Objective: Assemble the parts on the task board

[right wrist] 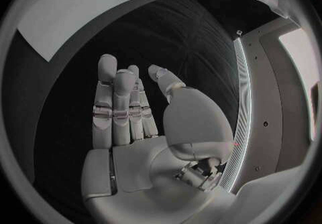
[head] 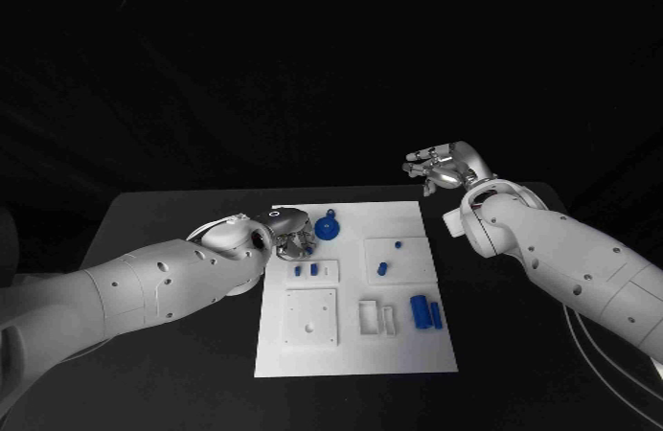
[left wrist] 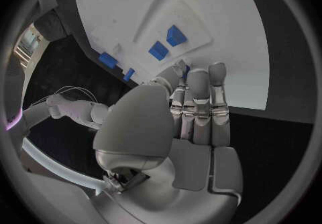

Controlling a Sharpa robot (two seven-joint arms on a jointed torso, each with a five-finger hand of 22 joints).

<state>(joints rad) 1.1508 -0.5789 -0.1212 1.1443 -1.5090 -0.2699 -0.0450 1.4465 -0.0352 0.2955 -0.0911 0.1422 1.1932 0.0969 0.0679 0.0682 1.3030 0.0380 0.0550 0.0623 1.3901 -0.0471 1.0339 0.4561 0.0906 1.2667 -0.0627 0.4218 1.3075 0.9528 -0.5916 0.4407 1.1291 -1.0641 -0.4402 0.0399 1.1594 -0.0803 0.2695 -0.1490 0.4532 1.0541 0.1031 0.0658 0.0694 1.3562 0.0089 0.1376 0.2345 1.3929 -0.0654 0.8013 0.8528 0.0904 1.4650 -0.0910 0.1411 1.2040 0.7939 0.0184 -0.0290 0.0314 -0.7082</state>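
Left hand (head: 286, 237) over the task board's (head: 356, 354) far-left part, just beside the round blue part (head: 328, 228); fingers (left wrist: 198, 101) straight and close together in the left wrist view, a small blue part held between thumb and fingertips. Right hand (head: 441, 167) raised beyond the board's far-right corner, well apart from it; fingers (right wrist: 114, 101) extended, palm empty in the right wrist view. Small blue parts (head: 425, 310) spread across the board, on the black table (head: 166, 211).

Left hand (left wrist: 181, 122) over task board (left wrist: 228, 31) edge, fingers together, a small blue part held between thumb and fingertips; blue parts (left wrist: 166, 43) beyond fingertips.
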